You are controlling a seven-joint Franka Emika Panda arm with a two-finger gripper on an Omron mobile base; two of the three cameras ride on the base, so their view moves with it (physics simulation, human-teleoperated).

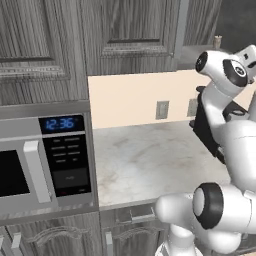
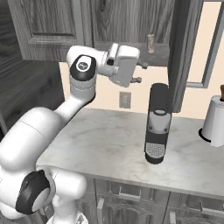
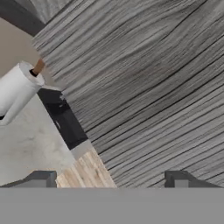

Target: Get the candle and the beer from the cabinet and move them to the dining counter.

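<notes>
The white jointed arm (image 2: pixel 52 131) rises closest to both base cameras, its elbow bent over the pale marble wall counter (image 2: pixel 105 144). The two-finger gripper (image 2: pixel 139 73) is raised level with the underside of the dark grey wood-grain wall cabinet (image 2: pixel 57 26), fingers pointing toward the open shelf; the jaws stand wide apart and hold nothing. In the hand view the two dark fingertips (image 3: pixel 41 178) flank a broad grey wood-grain panel seen close up. The small greyish-tan cylindrical candle (image 2: pixel 151 43) stands upright on the grey cabinet shelf, just beyond and above the gripper, not touched; the left base view shows it (image 1: pixel 217 41) at the same shelf edge. Below it a tall black coffee machine (image 2: pixel 156 124) stands on the counter, and a white paper-towel roll (image 2: pixel 215 120) stands farther right. A silver microwave with a blue clock display (image 1: pixel 45 160) occupies the counter's left end. The green beer bottle cannot be made out.
</notes>
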